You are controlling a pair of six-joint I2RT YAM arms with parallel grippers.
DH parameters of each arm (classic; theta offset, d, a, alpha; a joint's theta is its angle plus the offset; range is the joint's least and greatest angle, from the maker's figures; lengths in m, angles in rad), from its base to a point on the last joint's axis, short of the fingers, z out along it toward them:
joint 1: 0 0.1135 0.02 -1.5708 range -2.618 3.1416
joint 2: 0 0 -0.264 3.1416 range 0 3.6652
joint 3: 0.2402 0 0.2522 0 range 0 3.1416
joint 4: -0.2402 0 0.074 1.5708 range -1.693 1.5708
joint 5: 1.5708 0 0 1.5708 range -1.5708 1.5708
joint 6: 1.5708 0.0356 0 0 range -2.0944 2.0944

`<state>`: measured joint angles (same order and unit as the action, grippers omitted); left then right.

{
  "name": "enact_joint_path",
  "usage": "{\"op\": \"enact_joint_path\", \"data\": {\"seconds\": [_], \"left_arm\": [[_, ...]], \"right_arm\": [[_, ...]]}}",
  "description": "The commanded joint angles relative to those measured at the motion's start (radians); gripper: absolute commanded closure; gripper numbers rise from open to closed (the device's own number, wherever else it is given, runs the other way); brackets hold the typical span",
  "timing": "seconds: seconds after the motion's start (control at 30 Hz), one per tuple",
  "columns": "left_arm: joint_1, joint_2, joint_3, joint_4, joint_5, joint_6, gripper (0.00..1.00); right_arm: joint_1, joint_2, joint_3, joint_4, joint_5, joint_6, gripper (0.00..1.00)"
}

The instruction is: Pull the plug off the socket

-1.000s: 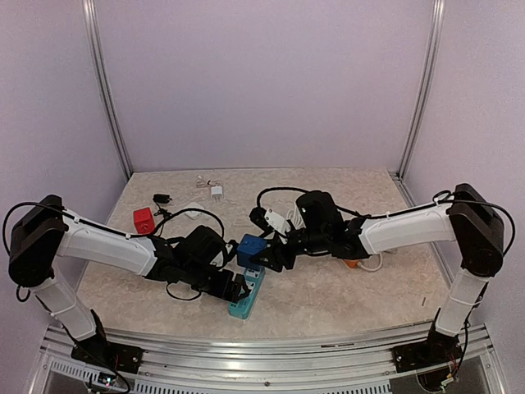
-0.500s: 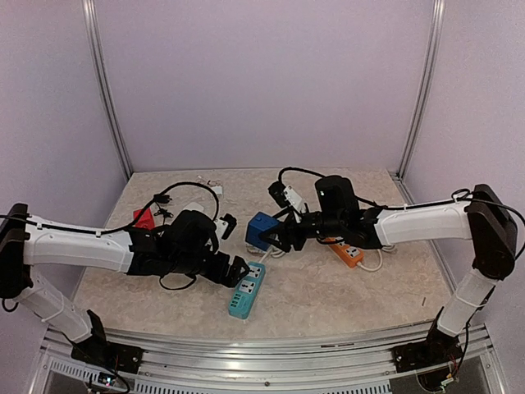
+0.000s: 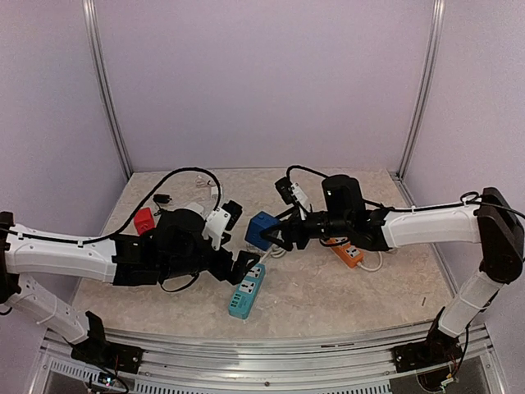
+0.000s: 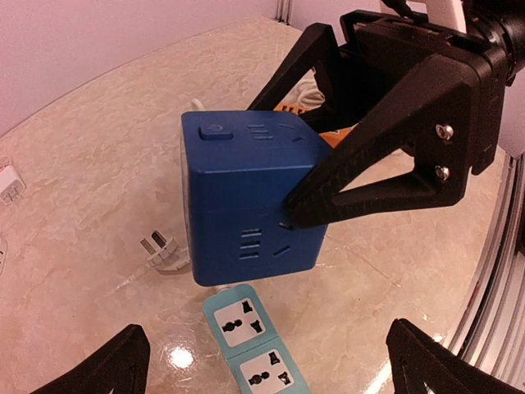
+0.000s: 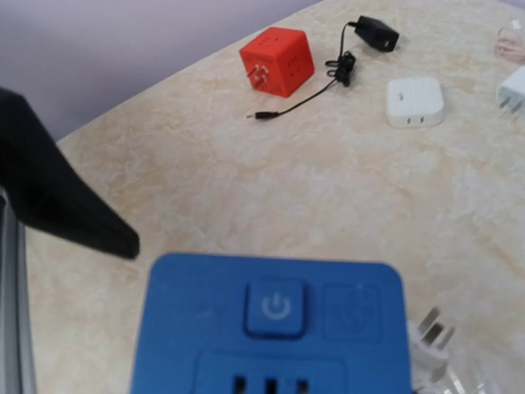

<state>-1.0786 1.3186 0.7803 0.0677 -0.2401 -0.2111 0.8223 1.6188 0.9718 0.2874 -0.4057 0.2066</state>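
Blue cube [image 4: 246,205], teal power strip [image 3: 246,294], orange power strip [image 3: 346,254], red cube [image 5: 276,61], white charger [image 5: 415,102]. Table [image 3: 328,304] beige, marbled pattern.

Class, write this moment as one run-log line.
right gripper: shut on blue cube plug | left gripper: open over teal power strip | plug: lifted clear of strip | step: unplugged

Right claw [image 4: 275,160] grips blue cube [image 4: 238,197] near teal power strip [image 4: 254,353]; white plug [image 4: 160,250] beside.

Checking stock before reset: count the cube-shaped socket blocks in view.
2. The blue cube is gripped by the right gripper; the red cube sits near the left edge of the table. Others may be hidden.
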Motion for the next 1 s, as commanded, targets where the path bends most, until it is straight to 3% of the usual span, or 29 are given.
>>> {"op": "enact_joint_path", "data": {"seconds": [0.0, 0.5, 0.87, 0.97], "left_arm": [[-0.028, 0.061, 0.055, 0.003, -0.056, 0.064, 0.02], [-0.023, 0.2, 0.156, -0.038, -0.087, 0.061, 0.09], [-0.018, 0.186, 0.147, -0.017, -0.117, 0.057, 0.32], [-0.019, 0.176, 0.139, -0.008, -0.108, 0.061, 0.38]], "right_arm": [[-0.003, -0.036, -0.028, 0.074, -0.049, 0.069, 0.89], [0.048, -0.067, -0.102, 0.187, -0.092, 0.166, 0.9], [0.064, -0.044, -0.111, 0.194, -0.078, 0.224, 0.89], [0.067, -0.03, -0.11, 0.2, -0.085, 0.234, 0.82]]}}
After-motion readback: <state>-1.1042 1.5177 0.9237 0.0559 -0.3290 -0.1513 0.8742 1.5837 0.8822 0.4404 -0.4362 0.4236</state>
